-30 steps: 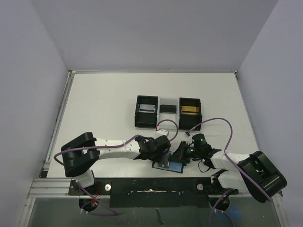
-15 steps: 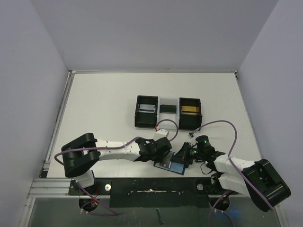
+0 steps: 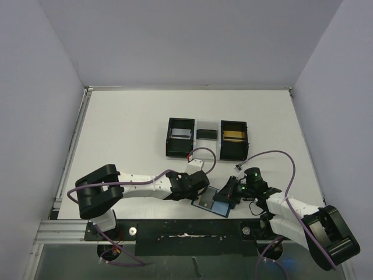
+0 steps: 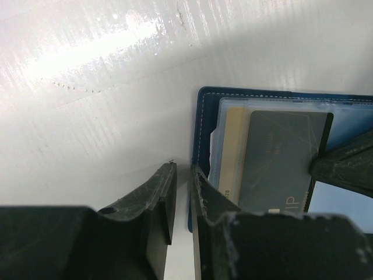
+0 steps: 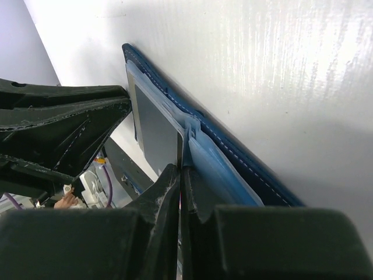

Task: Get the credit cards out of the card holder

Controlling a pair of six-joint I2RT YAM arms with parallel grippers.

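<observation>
The dark blue card holder (image 3: 218, 206) lies open on the table near the front edge. Its pocket holds a gold card (image 4: 233, 146) and a grey card (image 4: 280, 157). My right gripper (image 3: 229, 194) is shut on the corner of the grey card (image 5: 154, 131), which is still partly in the pocket; the card's edge sits between the tips (image 5: 182, 172). My left gripper (image 3: 201, 189) is nearly shut, with one finger (image 4: 207, 195) resting on the holder's left edge (image 4: 204, 116). The holder's blue rim (image 5: 233, 149) shows past the right gripper.
Two black open-top boxes (image 3: 180, 139) (image 3: 233, 140) joined by a white tray (image 3: 206, 133) stand behind the grippers, with a silver, a dark and a gold card in them. The table's front rail (image 3: 186, 234) runs just below the holder. Purple cables loop over both wrists.
My right arm has swung out toward the front right and its gripper has shifted a little right with the grey card. The holder has slid slightly right. My left gripper has followed a little.
</observation>
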